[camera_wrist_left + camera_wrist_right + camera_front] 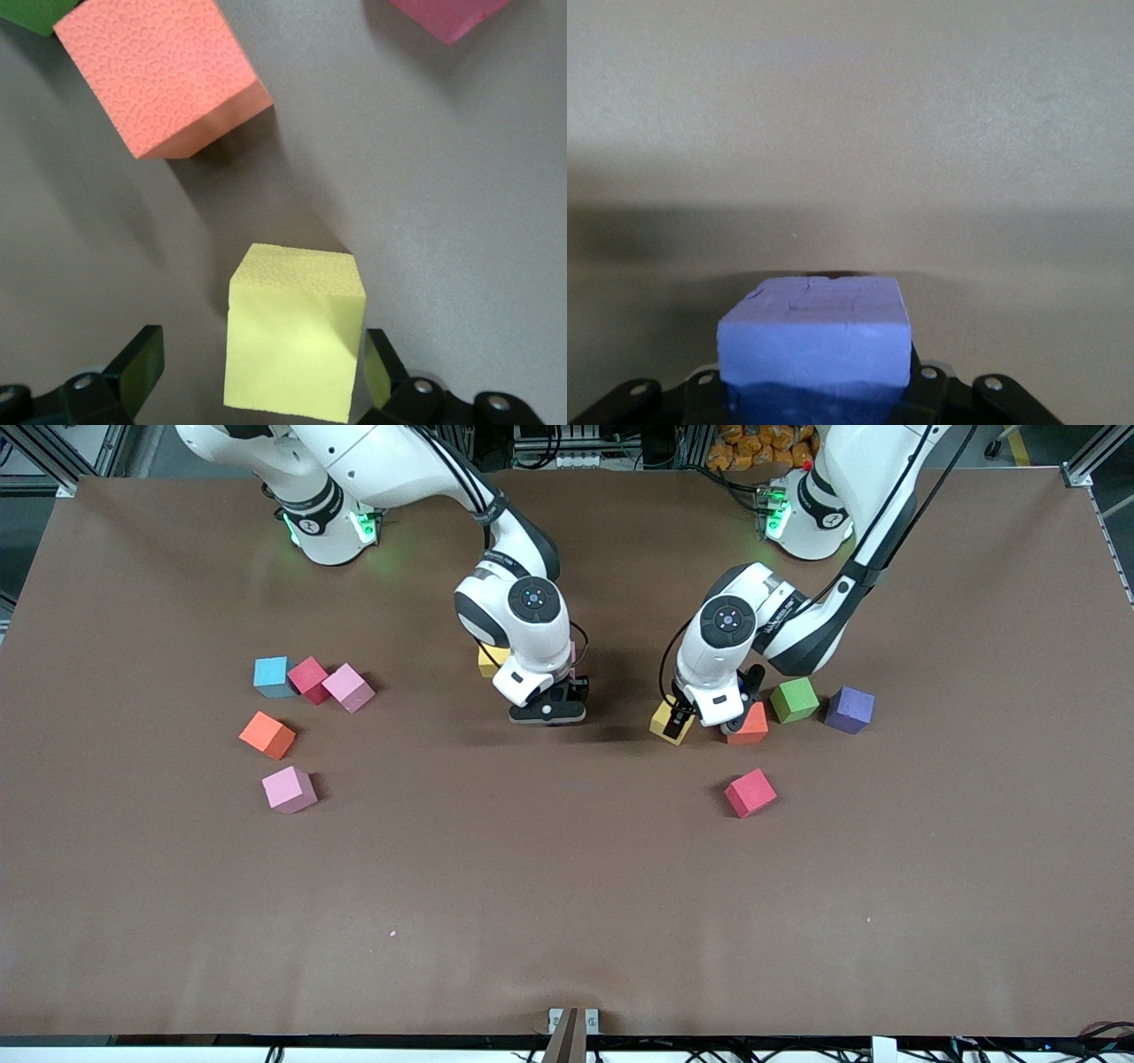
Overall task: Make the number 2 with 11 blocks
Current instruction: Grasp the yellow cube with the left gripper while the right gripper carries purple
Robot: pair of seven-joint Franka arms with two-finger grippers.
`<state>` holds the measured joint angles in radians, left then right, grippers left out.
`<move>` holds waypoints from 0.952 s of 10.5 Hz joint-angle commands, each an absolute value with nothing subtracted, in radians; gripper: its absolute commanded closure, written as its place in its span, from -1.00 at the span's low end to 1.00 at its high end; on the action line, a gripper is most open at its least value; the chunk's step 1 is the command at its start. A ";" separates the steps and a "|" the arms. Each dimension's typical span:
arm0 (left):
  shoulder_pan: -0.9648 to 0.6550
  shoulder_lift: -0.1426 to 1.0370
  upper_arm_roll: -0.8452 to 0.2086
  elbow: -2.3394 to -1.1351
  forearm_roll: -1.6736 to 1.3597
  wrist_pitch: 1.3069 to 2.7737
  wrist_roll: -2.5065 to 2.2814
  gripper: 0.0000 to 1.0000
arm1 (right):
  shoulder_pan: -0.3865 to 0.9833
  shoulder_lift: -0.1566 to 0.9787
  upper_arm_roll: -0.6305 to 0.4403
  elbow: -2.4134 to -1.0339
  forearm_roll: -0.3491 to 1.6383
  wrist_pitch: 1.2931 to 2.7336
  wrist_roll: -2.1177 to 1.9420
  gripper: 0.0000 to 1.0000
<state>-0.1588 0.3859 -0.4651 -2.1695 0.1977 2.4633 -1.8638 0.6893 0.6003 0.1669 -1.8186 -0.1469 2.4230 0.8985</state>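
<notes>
My left gripper (680,724) (261,367) is open and low, its fingers (137,363) on either side of a yellow block (666,723) (297,336) that rests on the table. My right gripper (547,713) (819,390) is shut on a blue block (815,332), low over the middle of the table; the hand hides that block in the front view. An orange block (749,726) (164,71) lies right beside the left gripper. The number 2 is not formed yet.
Green (794,699), purple (850,708) and red (749,792) blocks lie near the left arm. Toward the right arm's end lie blue (271,677), red (308,679), pink (347,687), orange (267,735) and pink (289,789) blocks. Another yellow block (490,661) is half hidden by the right arm.
</notes>
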 commanded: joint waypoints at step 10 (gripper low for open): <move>-0.155 0.452 -0.465 -2.174 0.247 2.546 -1.870 -1.00 | 0.654 0.618 0.216 -1.881 -0.195 2.516 0.931 0.46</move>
<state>-0.1593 0.4470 -0.4639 -2.1796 0.2150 2.5329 -1.8638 0.6867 0.6159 0.1875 -1.8582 -0.1752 2.4829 0.9026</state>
